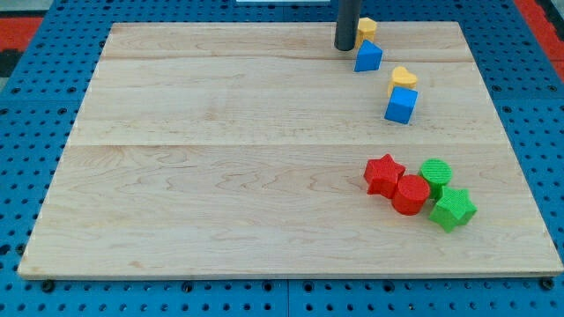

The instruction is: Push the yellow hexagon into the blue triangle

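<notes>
The yellow hexagon sits near the board's top edge, right of centre. The blue triangle lies just below it, touching or almost touching. My tip rests on the board just left of the yellow hexagon and to the upper left of the blue triangle, and the rod hides part of the hexagon's left side.
A yellow heart sits on top of the view's upper side of a blue cube at the right. Lower right holds a cluster: red star, red cylinder, green cylinder, green star. The wooden board lies on a blue pegboard.
</notes>
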Robot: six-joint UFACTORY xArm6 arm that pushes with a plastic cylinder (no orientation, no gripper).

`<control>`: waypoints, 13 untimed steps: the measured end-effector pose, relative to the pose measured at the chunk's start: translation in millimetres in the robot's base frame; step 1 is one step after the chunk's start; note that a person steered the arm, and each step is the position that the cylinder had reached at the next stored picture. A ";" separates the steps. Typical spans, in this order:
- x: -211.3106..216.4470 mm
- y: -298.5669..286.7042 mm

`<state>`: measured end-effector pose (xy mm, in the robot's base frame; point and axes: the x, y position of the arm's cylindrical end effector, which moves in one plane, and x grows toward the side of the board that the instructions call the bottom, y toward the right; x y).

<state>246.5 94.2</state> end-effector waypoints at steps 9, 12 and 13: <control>45.3 14.4; 61.2 24.6; 63.4 25.3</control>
